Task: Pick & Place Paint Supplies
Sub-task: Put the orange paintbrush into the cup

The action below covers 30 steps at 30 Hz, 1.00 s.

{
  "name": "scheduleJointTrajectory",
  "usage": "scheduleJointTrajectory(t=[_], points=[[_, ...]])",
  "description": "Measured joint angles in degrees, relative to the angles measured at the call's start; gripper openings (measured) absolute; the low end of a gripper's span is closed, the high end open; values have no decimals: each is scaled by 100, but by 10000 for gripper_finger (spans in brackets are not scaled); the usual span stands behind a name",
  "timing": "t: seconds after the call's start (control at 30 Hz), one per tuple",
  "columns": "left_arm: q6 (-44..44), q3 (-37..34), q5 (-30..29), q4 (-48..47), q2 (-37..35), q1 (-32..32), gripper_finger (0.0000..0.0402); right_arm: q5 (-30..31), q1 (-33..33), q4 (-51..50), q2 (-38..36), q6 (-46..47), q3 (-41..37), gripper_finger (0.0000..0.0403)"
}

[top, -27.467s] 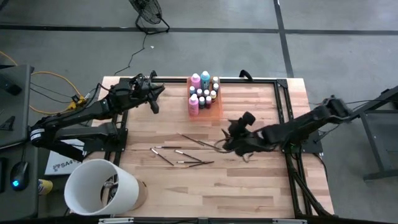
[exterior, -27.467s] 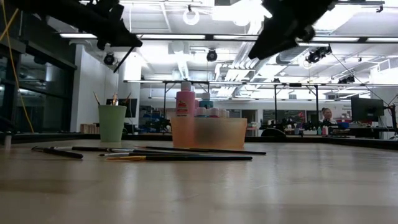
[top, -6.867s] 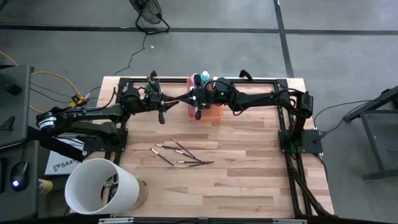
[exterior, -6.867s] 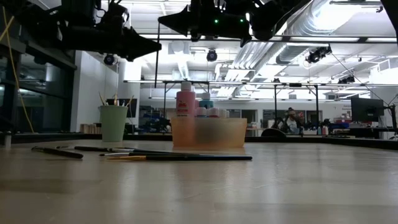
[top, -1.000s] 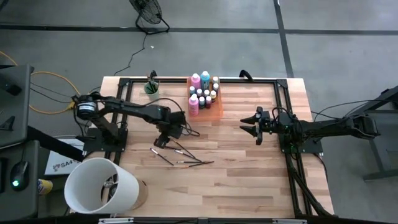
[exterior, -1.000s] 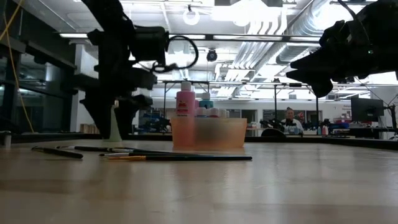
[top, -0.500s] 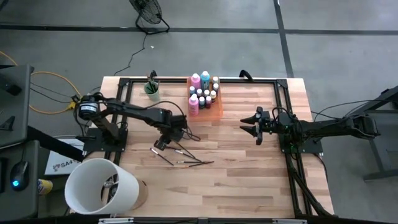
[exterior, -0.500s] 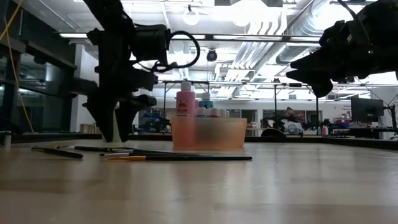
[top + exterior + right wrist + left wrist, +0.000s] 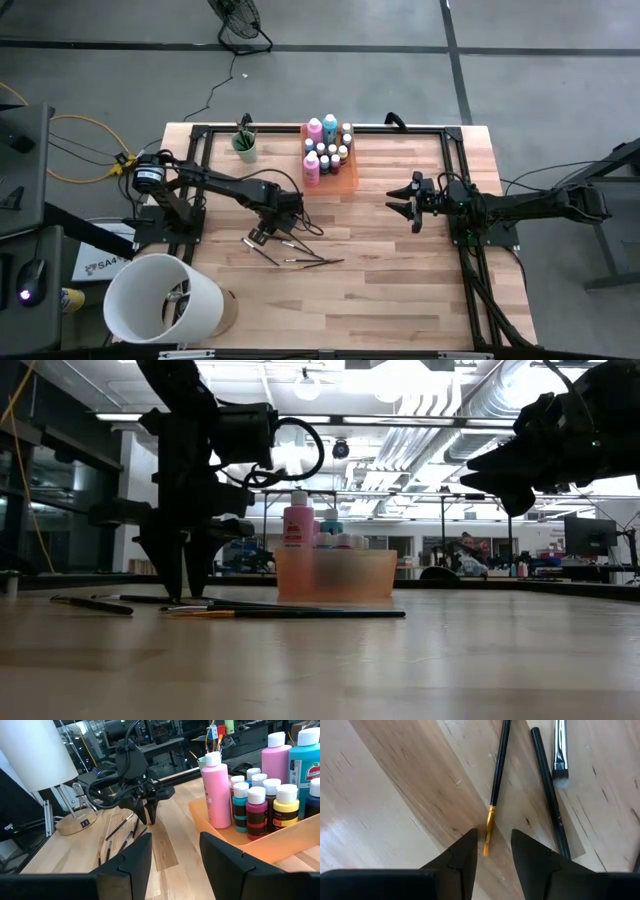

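- Since a second ago, the left hand (image 9: 262, 237) has dropped from above the brushes down to the tabletop (image 9: 400, 290), its fingers narrowing on the way; the right arm has not shifted.
- Orange tray (image 9: 346, 176) sits at about 12 o'clock on the tabletop, packed with pink and teal bottles (image 9: 315, 128) and tiny capped ones; a mint-green cup (image 9: 244, 146) stands at 11 o'clock with brushes already in it.
- Right hand (image 9: 403, 204) waits off the surface at 3 o'clock, fingers apart and holding nothing.
- Left hand, at 9 o'clock from centre, stands fingers-down over the scattered brushes (image 9: 300, 250); in its wrist view the fingers (image 9: 462, 857) straddle the yellow-ferruled tip of one brush (image 9: 496, 775), part-open and not yet clamped.
- Step in hand: grasping one loose brush. Next, I judge, the fingers must finish closing on the thin handle, then lift cleanly without dragging the neighbouring brush (image 9: 547, 790) just beside it.
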Motion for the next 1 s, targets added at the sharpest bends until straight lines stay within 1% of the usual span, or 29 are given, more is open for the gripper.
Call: scheduleJointTrajectory(t=[0.3,1.0], points=[[14,-4,-46,-204,188,0,115,0,0,1,0,0,0,160],[-25,-11,-215,-330,199,-2,115,-1,0,1,0,0,0,160]])
